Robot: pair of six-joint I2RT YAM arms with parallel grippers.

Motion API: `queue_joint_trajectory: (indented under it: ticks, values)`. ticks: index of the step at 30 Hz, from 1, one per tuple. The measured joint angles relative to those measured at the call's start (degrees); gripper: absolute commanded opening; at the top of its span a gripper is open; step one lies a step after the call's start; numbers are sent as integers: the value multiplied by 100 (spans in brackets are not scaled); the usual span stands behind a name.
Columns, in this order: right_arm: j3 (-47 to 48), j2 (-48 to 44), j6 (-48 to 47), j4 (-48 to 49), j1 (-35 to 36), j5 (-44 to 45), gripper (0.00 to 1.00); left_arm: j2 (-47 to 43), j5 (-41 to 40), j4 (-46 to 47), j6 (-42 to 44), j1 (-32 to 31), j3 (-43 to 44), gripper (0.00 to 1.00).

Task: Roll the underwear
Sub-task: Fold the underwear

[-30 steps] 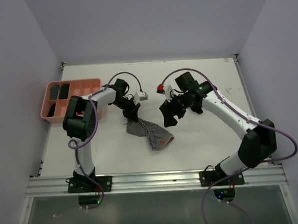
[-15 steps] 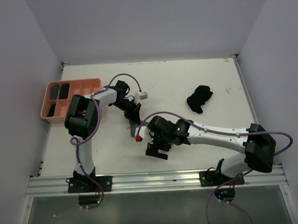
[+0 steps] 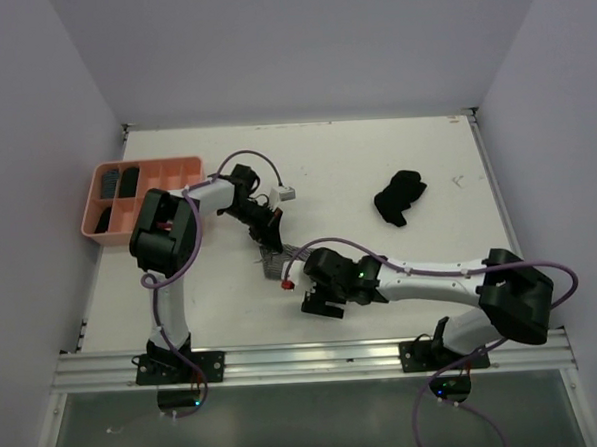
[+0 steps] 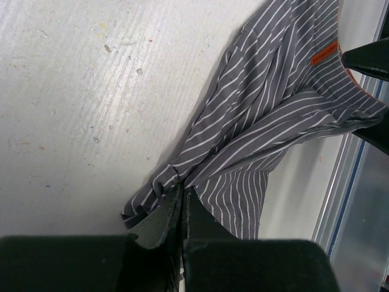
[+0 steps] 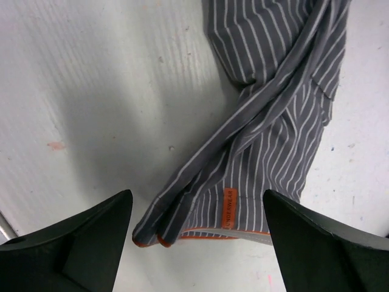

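Left gripper (image 4: pixel 182 204) is pinching one end of the underwear (image 4: pixel 267 115). Right gripper (image 5: pixel 197 204) is hovering, spread wide, over its waistband end, nearer the table's (image 3: pixel 425 157) front edge.

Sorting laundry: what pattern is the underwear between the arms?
The underwear is grey with thin white stripes; right wrist view best.

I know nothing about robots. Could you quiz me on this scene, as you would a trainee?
1. True or false: the left tool is shut on the striped underwear.
2. Fill in: the right tool, over the striped underwear, has its jaws ____.
3. Where is the black underwear? A in the right tool; B loose on the table, away from both tools; C under the striped underwear.
Key: 1 true; 2 open; 3 B.
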Motion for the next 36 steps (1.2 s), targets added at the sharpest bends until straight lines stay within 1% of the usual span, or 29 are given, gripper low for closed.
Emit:
queue_joint_trajectory:
  ticks: [2,5,6,9,11,13,14,15,16,17,19,20,22,23,26,30,33,36]
  values:
    - [-94,-118,-72,129,-31,26,92,0,15,0,-2,0,-9,0]
    - [-151,-188,-142,319,-87,-13,81,0,26,0,-20,0,-11,0]
    - [-195,-197,-162,391,-122,-52,73,0,26,0,-26,0,-11,0]
    - [-374,-210,-210,501,-382,-334,65,0,26,0,-46,2,-11,0]
    - [-422,-190,-271,479,-750,-560,65,2,26,2,-48,2,-11,0]
    - [-422,-157,-363,496,-1200,-807,68,4,28,0,-55,2,-11,0]
    - [-424,-157,-415,494,-1375,-918,67,9,37,0,-61,2,-11,0]
    - [-424,-157,-457,494,-1478,-1008,62,13,48,-7,-66,2,-11,0]
    - [-426,-157,-525,494,-1558,-1128,53,17,55,-9,-74,2,-11,0]
    - [-435,-157,-562,492,-1587,-1239,41,17,55,-9,-87,2,-11,0]
    - [-452,-157,-660,459,-1609,-1539,33,17,55,-9,-94,4,-11,0]
    - [-455,-157,-684,424,-1624,-1707,24,20,55,-9,-92,4,-11,0]
    - [-435,-157,-743,317,-1716,-2074,18,22,52,-15,-92,4,-9,0]
    - [-400,-157,-772,212,-1805,-2288,11,26,52,-26,-85,7,0,0]
    - [-7,-68,-822,-282,-2271,-3021,7,46,46,-85,-33,7,42,0]
    - [1108,483,-942,-1108,-3150,-4201,3,28,-35,-190,175,0,61,0]
    - [1899,1187,-1250,-1867,-3635,-5090,2,-13,-138,-310,339,-15,63,0]
    - [2391,2098,-1808,-2730,-3930,-5779,3,-57,-267,-433,509,-22,68,0]
